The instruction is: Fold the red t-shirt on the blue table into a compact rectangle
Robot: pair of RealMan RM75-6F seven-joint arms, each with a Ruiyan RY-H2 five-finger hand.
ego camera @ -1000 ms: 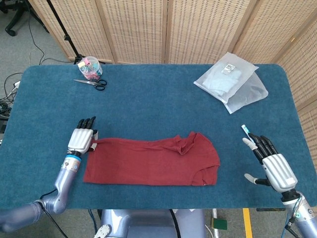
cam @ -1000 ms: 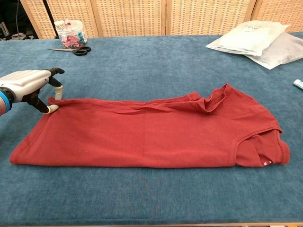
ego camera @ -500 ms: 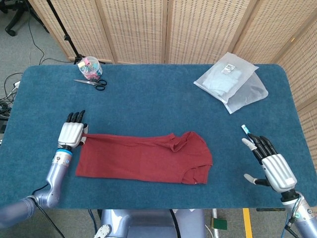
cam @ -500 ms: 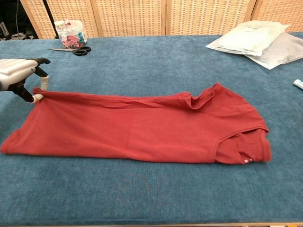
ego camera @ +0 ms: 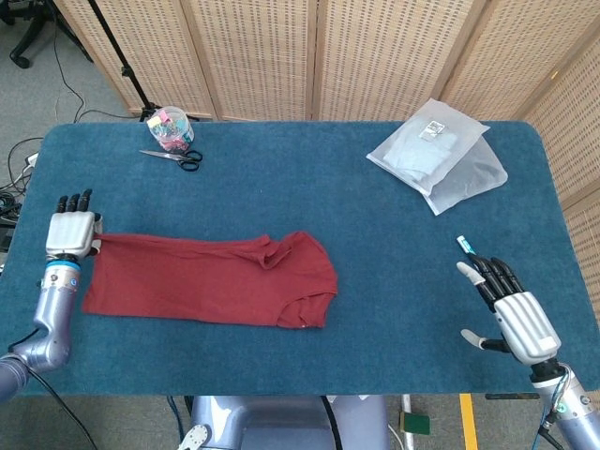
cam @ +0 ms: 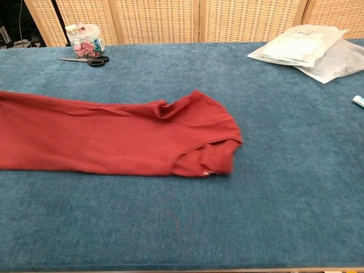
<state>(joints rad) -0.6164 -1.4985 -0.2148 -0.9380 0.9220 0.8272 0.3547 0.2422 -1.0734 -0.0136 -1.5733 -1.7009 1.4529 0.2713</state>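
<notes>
The red t-shirt (ego camera: 211, 277) lies folded lengthwise as a long strip on the left half of the blue table (ego camera: 375, 234). In the chest view the red t-shirt (cam: 114, 139) runs off the left edge, with its collar end near the middle. My left hand (ego camera: 72, 231) pinches the shirt's far left corner close to the table's left edge. My right hand (ego camera: 511, 305) hovers open, fingers spread, over the right front of the table, far from the shirt. Neither hand shows in the chest view.
Two clear plastic bags (ego camera: 439, 155) lie at the back right. A jar of clips (ego camera: 170, 128) and scissors (ego camera: 173, 157) sit at the back left. A small white tube (ego camera: 463, 245) lies just beyond my right hand.
My left hand has dragged the shirt leftward across the table, from the centre to the left side. The right hand has stayed in place.
</notes>
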